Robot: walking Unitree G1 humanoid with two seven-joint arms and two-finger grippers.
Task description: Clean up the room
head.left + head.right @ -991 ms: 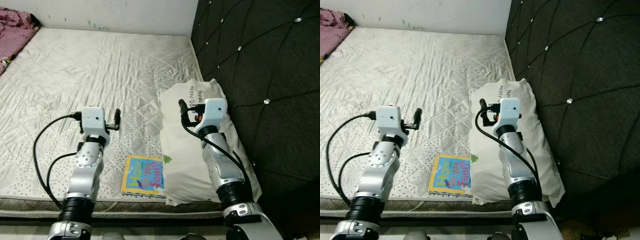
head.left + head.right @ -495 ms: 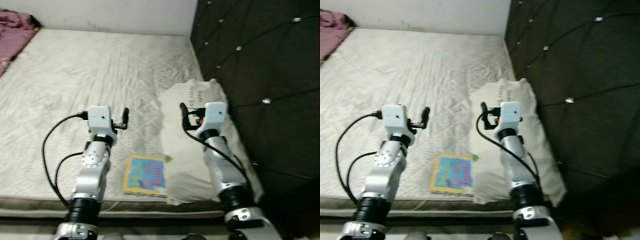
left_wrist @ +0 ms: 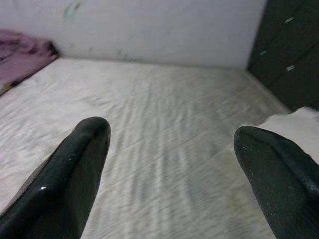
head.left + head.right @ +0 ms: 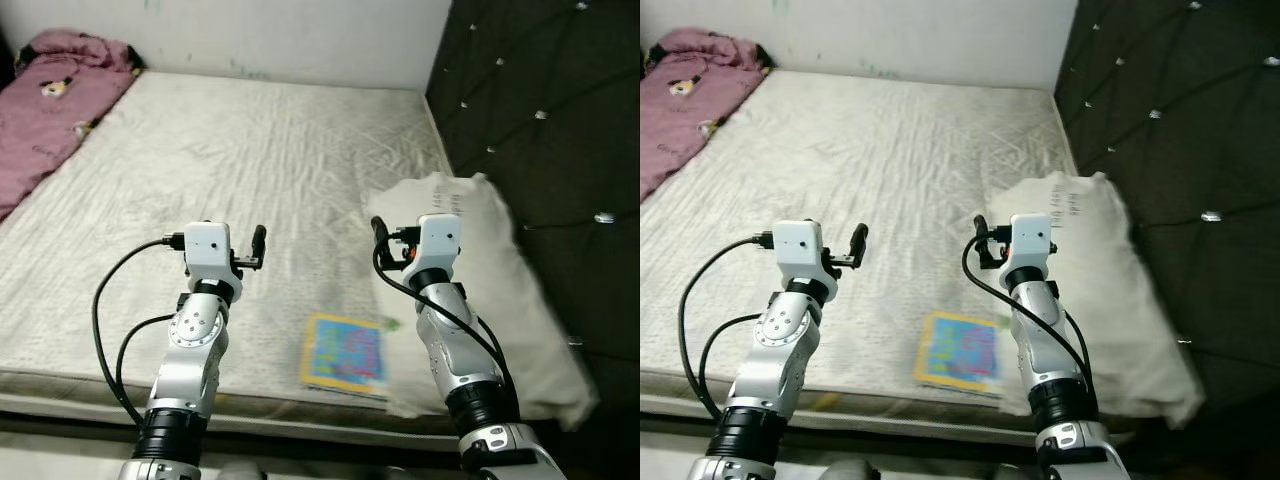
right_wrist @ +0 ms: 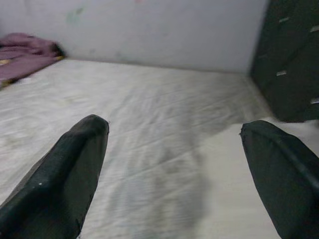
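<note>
My fingers (image 3: pixel 75 169) on the left gripper (image 3: pixel 172 169) stand wide apart with nothing between them, and the two of my right gripper (image 5: pixel 174 174) are spread just as wide, holding nothing either. Both arms reach forward over the near edge of the mattress (image 4: pixel 250 150), the left gripper (image 4: pixel 257 246) at about 9 o'clock from the right gripper (image 4: pixel 380 240), each hovering above the bedding and touching nothing.

The children's book (image 4: pixel 345 353) lies flat on the mattress at roughly 6 o'clock in my head view, near the front edge, between my two forearms. Its cover is bright blue with a yellow border (the lettering is too blurred to read). Its right edge sits just beside the white pillow (image 4: pixel 500 300), and I cannot tell whether the two touch.

The pillow lies lengthwise at about 4 o'clock, against the dark tufted headboard (image 4: pixel 540 120), and my right forearm passes over its near left part. Faint dark writing shows near the pillow's far end in the right eye view.

At 10 o'clock, in the far left corner of the bed, a crumpled pink blanket (image 4: pixel 60 90) with a small printed figure is bunched against the white wall (image 4: pixel 280 30). Black cables loop from each wrist back along the silver arms.
</note>
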